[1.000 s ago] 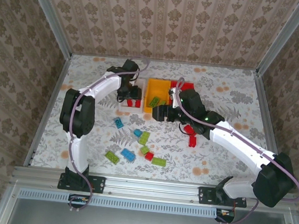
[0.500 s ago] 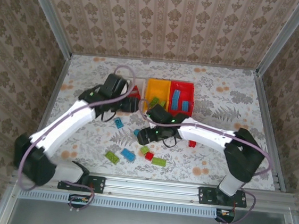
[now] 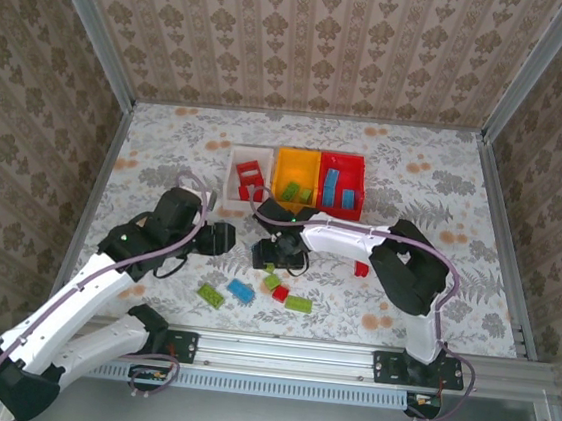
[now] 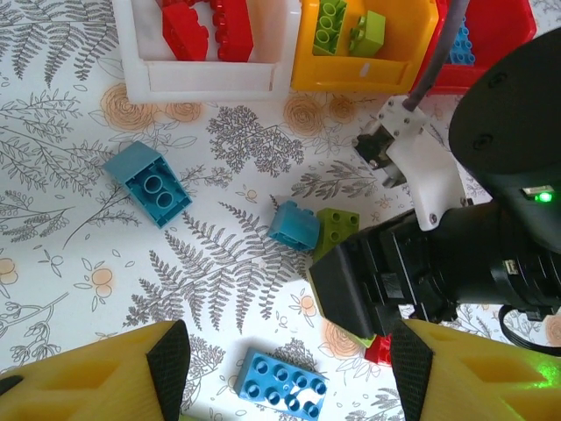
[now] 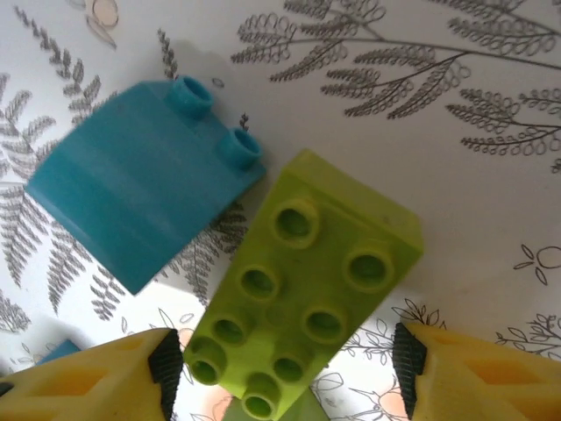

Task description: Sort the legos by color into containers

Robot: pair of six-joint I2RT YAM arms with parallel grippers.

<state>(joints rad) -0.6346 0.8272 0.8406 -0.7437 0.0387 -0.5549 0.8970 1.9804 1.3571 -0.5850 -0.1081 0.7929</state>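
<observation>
Nearest to the arm bases, some loose legos lie on the flowered table (image 3: 444, 187). One of them is a flat blue studded plastic brick (image 4: 282, 383), which in the left wrist view lies between the fingertips of the left gripper (image 4: 287, 355). This gripper's yellow fingers (image 4: 105, 386) stand wide apart and hold nothing.

A little farther, the right gripper (image 5: 285, 364) is low over a lime green studded plastic brick (image 5: 302, 298). Its jaws are open on both sides of the brick. One pad is almost touching and the other has a gap, so I judge that the brick is not clamped yet. A teal sloped plastic brick (image 5: 140, 175) touches the lime one at a corner.

Farthest, three plastic bins stand in a row:
- the white bin (image 4: 202, 77) holds red bricks;
- the yellow-orange bin (image 4: 351, 74) holds green ones;
- the red bin (image 3: 360, 184) holds blue ones.

Several things could go wrong from here:
- The lime brick lies at an angle to the jaws, so closing may turn it or let it slip out.
- The teal brick may be pushed or lifted together with it.
- The two grippers are very near each other, so a reach by the left one could hit the right one.
</observation>
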